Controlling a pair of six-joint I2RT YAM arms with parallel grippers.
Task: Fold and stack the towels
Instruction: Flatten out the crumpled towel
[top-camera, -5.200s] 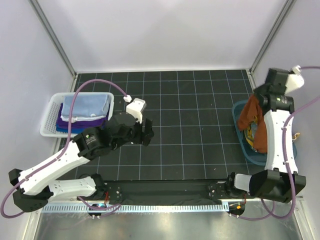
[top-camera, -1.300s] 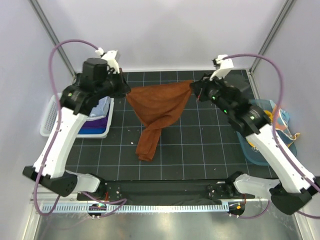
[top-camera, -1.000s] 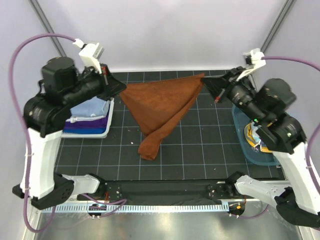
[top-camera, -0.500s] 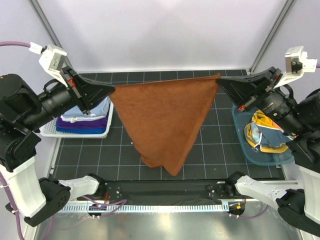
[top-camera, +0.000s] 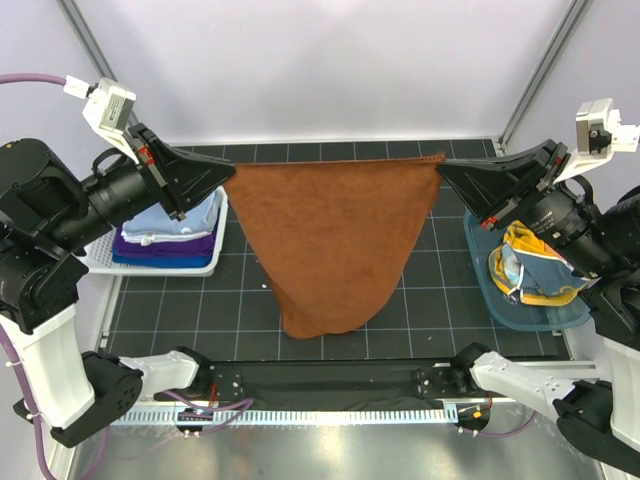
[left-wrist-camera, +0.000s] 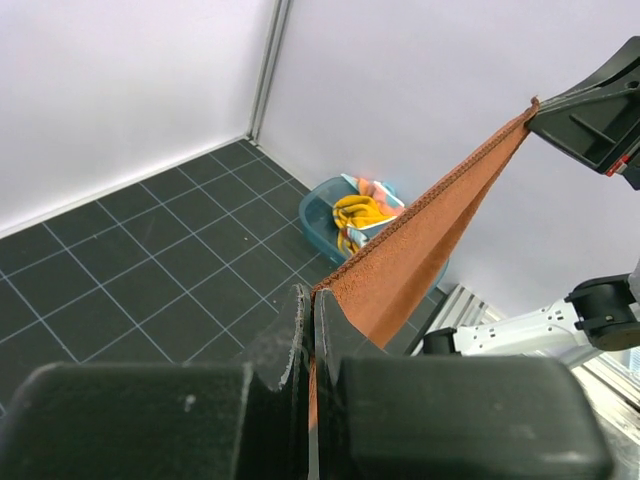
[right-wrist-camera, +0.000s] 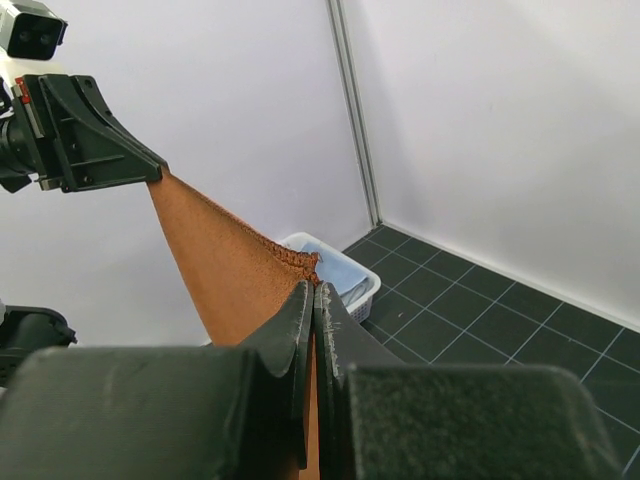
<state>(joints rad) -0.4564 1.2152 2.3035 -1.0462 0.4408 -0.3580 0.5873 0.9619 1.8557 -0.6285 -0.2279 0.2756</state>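
A rust brown towel (top-camera: 335, 235) hangs spread out high above the table, stretched taut between both arms. My left gripper (top-camera: 226, 177) is shut on its upper left corner, and my right gripper (top-camera: 441, 166) is shut on its upper right corner. The lower edge droops in a rounded fold near the front of the table. In the left wrist view the rust brown towel (left-wrist-camera: 430, 235) runs from my left gripper (left-wrist-camera: 311, 297) to the far arm. In the right wrist view the rust brown towel (right-wrist-camera: 225, 275) leaves my right gripper (right-wrist-camera: 313, 290) the same way.
A white slatted basket (top-camera: 100, 256) at the left holds folded light blue and purple towels (top-camera: 165, 230). A teal tub (top-camera: 490, 285) at the right holds a heap of yellow, navy and mixed cloths (top-camera: 530, 270). Both grippers are well above the black gridded table (top-camera: 440, 300).
Both arms have risen, pulling the towel's top edge straight and level. The hanging cloth has opened from a narrow point into a broad sheet.
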